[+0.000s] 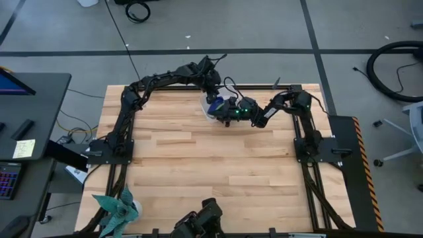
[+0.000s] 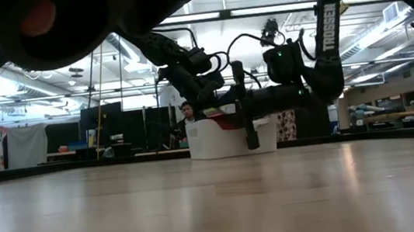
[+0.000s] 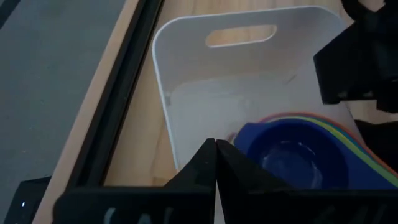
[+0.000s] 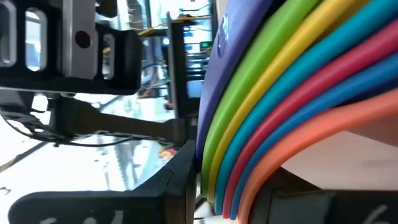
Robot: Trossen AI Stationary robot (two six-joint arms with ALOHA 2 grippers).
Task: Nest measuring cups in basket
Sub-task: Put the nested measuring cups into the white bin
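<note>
My right pincer [image 1: 228, 114] grips the nested stack of 7 coloured plastic measuring cups [image 3: 311, 149] by their rims, dark blue innermost, then green, yellow, light blue, red, blue, orange. The stack is held at the rim of the white shallow plastic basket [image 3: 186, 68], directly under my left pincer [image 3: 215, 163], whose fingers are pressed together, holding nothing, just beside the blue bowl.

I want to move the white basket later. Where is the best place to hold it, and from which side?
Probably the end wall of the basket with the oval handle hole. A pincer coming from above could put one finger through the hole and one outside the thin upright wall. That end is free: the nested cups are held at the other end, where the right pincer is.
</note>
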